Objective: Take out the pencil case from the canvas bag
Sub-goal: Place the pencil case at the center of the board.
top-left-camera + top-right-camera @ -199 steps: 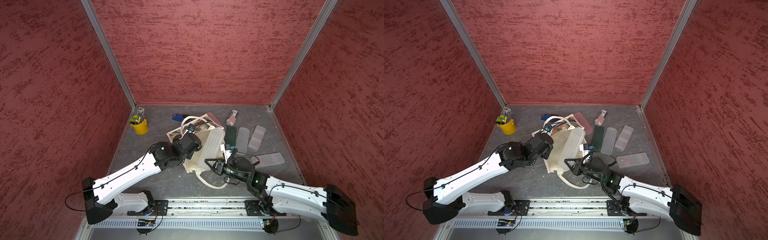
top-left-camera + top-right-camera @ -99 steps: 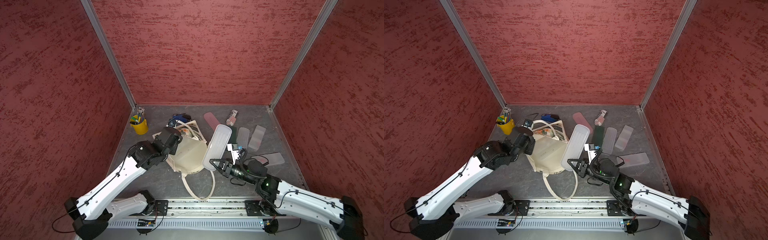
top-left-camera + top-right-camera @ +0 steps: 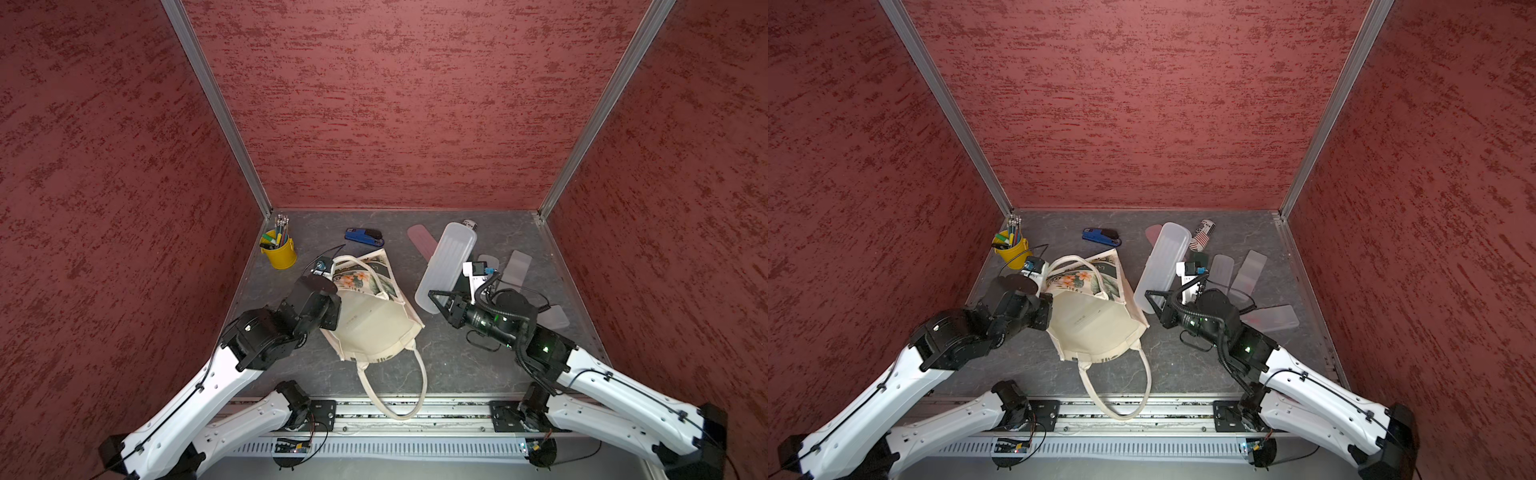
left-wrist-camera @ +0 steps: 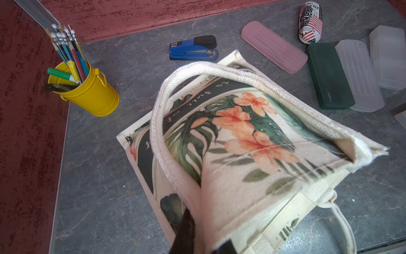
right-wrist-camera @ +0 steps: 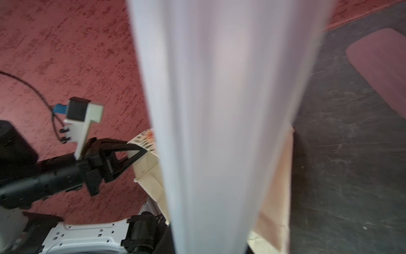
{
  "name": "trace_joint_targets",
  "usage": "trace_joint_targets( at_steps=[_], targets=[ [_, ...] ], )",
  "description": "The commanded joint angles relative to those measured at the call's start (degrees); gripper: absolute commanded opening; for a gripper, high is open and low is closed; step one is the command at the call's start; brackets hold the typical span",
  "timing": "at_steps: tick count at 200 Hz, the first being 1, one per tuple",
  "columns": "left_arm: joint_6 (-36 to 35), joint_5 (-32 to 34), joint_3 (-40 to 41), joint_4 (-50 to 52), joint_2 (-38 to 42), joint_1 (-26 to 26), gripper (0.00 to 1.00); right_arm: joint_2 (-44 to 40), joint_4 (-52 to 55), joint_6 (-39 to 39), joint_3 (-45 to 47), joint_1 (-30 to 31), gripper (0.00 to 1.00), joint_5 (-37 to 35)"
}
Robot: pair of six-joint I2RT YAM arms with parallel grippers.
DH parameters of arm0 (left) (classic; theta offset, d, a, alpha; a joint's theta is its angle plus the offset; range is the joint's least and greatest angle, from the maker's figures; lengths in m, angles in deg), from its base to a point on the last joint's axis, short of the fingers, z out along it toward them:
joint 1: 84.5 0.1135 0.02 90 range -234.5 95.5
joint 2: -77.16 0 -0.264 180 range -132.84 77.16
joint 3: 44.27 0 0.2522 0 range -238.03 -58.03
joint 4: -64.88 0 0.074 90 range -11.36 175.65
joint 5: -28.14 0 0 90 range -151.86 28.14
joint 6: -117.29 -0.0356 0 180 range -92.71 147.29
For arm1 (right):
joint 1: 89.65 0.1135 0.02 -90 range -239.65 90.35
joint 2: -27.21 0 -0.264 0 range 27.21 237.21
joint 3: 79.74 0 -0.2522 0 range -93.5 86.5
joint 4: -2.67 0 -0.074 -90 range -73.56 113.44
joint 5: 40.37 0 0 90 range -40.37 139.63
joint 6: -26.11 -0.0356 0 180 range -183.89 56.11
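Canvas at the mouth rim of the canvas bag point(image 3: 374, 328) is pinched by the left gripper point(image 5: 138, 151), whose jaws are closed almost completely on the fabric. The bag is laid on its side on the grey table point(image 3: 449, 361). The near end of the frosted pencil case point(image 3: 446, 266) is clamped by the right gripper point(image 3: 434, 299), its jaws narrowly parted around it. The case is held wholly outside the bag, just beside it, slanted toward the back wall. A blue stapler point(image 3: 365, 237) and a yellow pencil pail point(image 3: 280, 251) are located behind the bag.
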State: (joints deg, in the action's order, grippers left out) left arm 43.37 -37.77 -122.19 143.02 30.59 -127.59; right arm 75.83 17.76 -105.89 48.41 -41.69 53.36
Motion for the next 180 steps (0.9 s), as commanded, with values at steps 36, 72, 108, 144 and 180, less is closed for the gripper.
trace_joint_targets(
  at_steps=[36,72,108,144,180],
  targets=[
    [2.95,-0.41,1.40,0.75,2.81,-0.98,0.00,10.02,-4.52,2.06,0.44,-11.19,0.21,13.86],
    [2.91,-2.21,1.15,0.58,1.56,-1.82,0.00,18.72,-9.42,3.59,-0.99,-14.16,0.21,16.21],
    [4.12,-3.08,1.82,-0.20,0.88,-2.63,0.00,29.17,-8.61,7.46,-5.42,-16.42,0.21,18.19],
    [5.26,-1.78,2.11,-0.33,1.14,-4.43,0.00,39.36,-2.96,14.05,-12.55,-17.33,0.21,15.45],
    [5.90,-0.64,1.52,-0.40,0.49,-5.81,0.00,48.00,-1.68,16.94,-18.44,-18.26,0.21,16.27]
  ],
)
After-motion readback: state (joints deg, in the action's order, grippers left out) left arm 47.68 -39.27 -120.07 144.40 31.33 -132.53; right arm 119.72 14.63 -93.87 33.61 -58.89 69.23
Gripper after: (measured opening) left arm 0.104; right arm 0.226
